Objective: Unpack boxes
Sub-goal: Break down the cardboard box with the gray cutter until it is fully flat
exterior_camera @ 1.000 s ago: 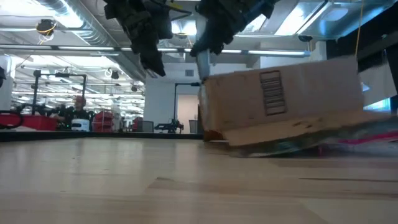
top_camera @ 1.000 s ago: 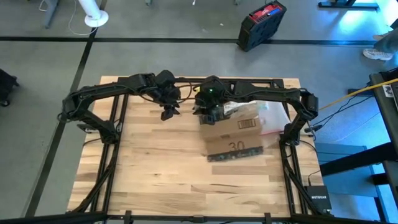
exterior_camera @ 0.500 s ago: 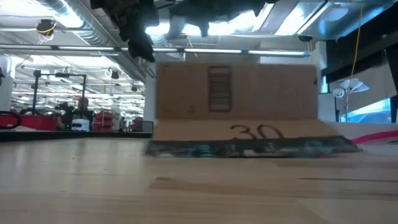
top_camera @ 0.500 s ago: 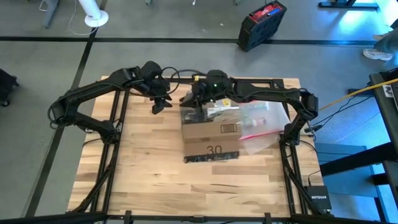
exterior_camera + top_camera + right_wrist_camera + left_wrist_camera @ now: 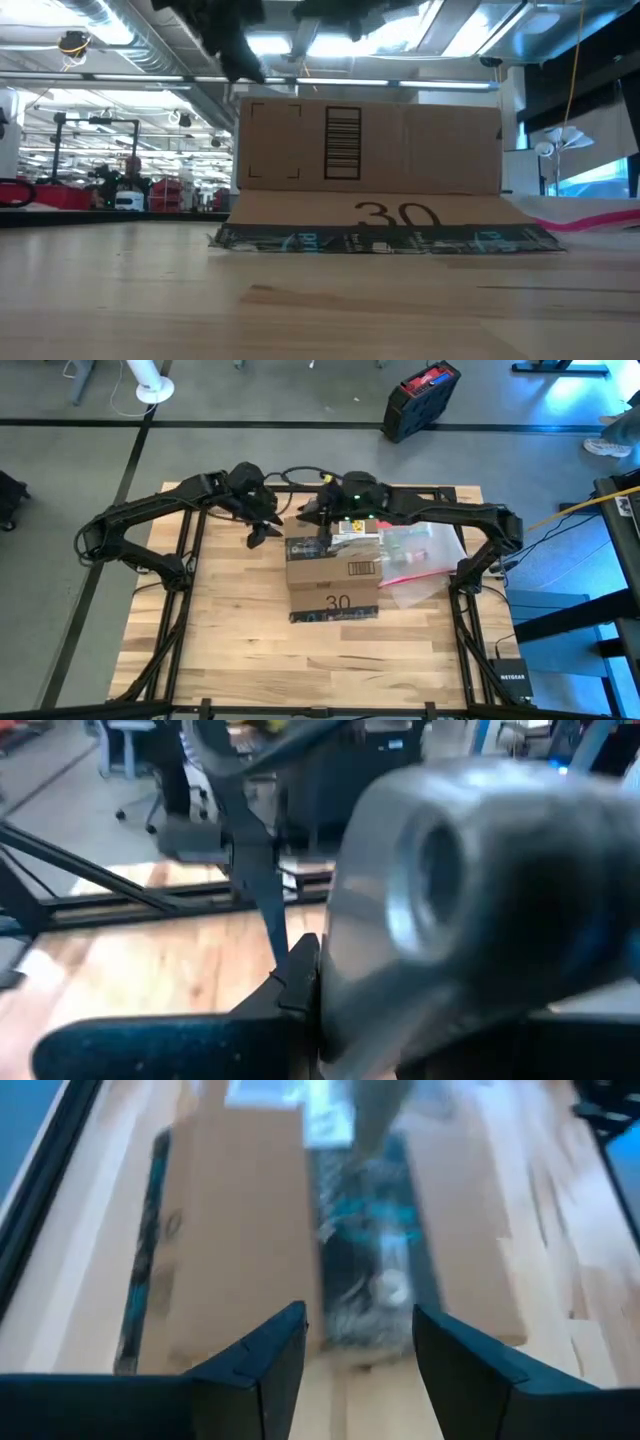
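Brown cardboard box (image 5: 333,573) standing mid-table, black printed tape strip (image 5: 385,240) along its near flap, "30" written above it. Clear plastic pouch (image 5: 418,556) lying just right of the box. Left gripper (image 5: 262,532) hovering off the far-left corner, fingers (image 5: 262,1360) apart, empty. Right gripper (image 5: 322,520) at the far edge; fingers nearly closed, gripping something.

You've got one cardboard box (image 5: 333,577) on the counter (image 5: 230,640), one clear plastic pouch (image 5: 425,555) next to it, two grippers up top, and one black-red case (image 5: 420,398) on the floor.
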Tool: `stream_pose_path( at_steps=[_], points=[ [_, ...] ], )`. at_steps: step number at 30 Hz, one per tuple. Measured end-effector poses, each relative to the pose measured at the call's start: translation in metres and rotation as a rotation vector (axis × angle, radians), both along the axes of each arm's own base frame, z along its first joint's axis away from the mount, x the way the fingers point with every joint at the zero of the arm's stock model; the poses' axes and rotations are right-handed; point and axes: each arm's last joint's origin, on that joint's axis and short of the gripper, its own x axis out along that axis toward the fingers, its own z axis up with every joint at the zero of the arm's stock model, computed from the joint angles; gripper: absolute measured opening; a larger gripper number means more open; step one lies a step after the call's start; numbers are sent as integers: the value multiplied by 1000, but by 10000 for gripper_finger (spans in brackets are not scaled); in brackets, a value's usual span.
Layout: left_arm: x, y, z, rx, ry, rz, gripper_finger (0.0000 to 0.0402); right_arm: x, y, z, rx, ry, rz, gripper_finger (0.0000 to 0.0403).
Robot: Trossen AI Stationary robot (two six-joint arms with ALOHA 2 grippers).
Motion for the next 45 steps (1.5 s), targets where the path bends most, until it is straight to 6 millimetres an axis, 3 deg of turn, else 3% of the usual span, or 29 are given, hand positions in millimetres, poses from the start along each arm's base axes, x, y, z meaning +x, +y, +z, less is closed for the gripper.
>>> stream_pose_path(
  at_steps=[3,6,13,23,32,40,45],
  points=[
    [9,-5,4,45,-68,-39,183,-12,3,11,2,11,-6,66],
    [20,-5,2,61,-107,-46,192,-21,4,8,19,74,-16,66],
    [43,1,-25,2,-42,-76,200,-36,17,-18,73,135,-65,68],
    [65,-7,-39,-21,-77,-180,200,-49,30,-49,85,48,-127,70],
    [70,-7,-60,-28,28,-194,200,-50,28,-51,52,40,-134,71],
    [67,-6,-65,5,87,-204,199,-49,25,-57,55,64,-115,71],
    [66,-5,-66,2,98,-199,199,-52,26,-79,86,57,-125,71]
  ],
)
